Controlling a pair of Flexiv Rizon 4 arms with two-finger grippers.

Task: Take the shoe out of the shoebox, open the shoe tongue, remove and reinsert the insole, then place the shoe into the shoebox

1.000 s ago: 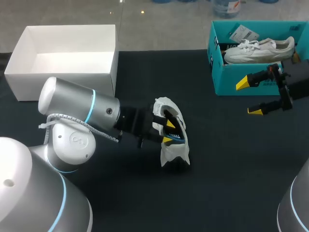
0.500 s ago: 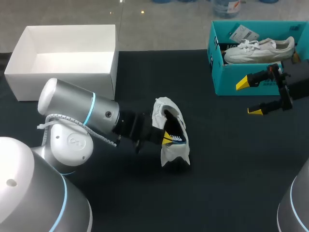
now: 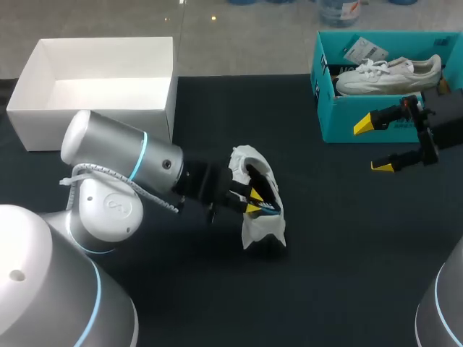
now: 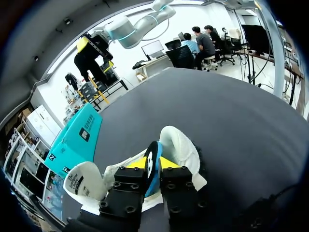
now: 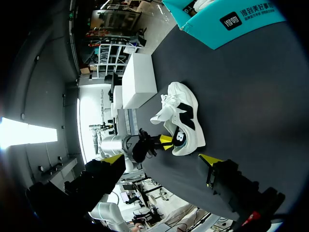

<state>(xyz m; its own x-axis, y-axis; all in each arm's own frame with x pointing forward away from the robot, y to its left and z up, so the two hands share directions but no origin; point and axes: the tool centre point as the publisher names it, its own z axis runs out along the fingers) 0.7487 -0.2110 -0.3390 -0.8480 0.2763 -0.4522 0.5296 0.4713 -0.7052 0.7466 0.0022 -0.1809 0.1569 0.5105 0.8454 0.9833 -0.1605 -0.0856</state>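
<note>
left claw (image 4: pixel 152 163) seems pinched on the blue insole (image 4: pixel 153 149) inside the white shoe (image 3: pixel 262 225); right claw (image 3: pixel 372 146) gapes wide.

- My pincer (image 5: pixel 161 159) holds its two yellow tips wide apart.
- A white shoe (image 5: pixel 181 118) with a black mark lies mid-frame on the dark table (image 5: pixel 251 96), ahead of my tips.
- My other arm's pincer (image 5: pixel 165 142) has its yellow tips at the shoe's opening.
- A white box (image 5: pixel 140 79) stands beyond the shoe, and a teal box (image 5: pixel 227 19) is well apart.
</note>
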